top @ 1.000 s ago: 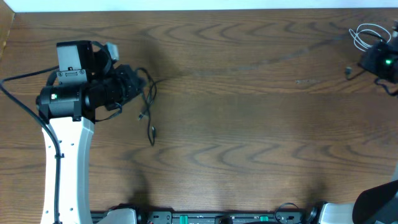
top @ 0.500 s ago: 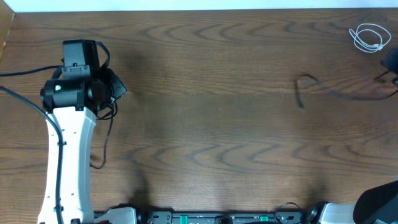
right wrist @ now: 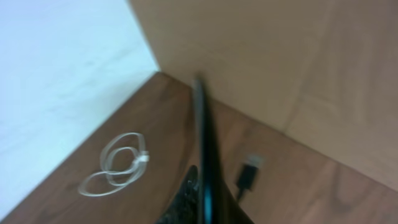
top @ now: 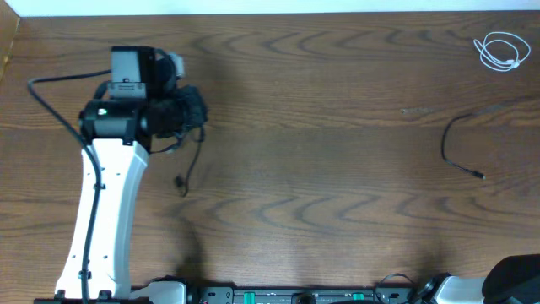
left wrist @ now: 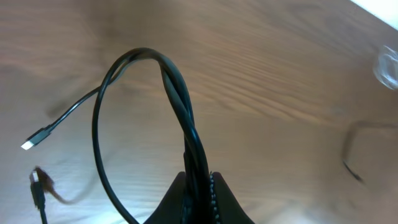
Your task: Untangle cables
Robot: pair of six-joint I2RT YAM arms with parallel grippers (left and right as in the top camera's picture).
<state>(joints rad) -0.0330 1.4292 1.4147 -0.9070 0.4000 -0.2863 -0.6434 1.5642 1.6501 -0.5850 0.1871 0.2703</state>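
My left gripper (top: 191, 111) (left wrist: 199, 190) is shut on a looped black cable (left wrist: 184, 106) and holds it above the table's left side. The cable's plug ends (top: 180, 181) (left wrist: 28, 144) hang below the gripper. The white cable (top: 501, 51) (right wrist: 117, 165) lies coiled at the back right corner, apart from both grippers. My right gripper (right wrist: 205, 196) is out of the overhead view. In the right wrist view it is shut on a black cord (right wrist: 203, 130), with a plug (right wrist: 249, 169) hanging beside it. A curved stretch of black cord (top: 456, 142) trails in from the right edge.
The left arm's white link (top: 101, 219) runs down the left side, and a thick black robot wire (top: 51, 101) loops behind it. A light wall (right wrist: 280, 56) and a white floor area border the table's back right corner.
The left gripper swung left, then back right, carrying the black cable. The right gripper left the overhead view, and the white cable now lies free. The trailing black cord shifted right.
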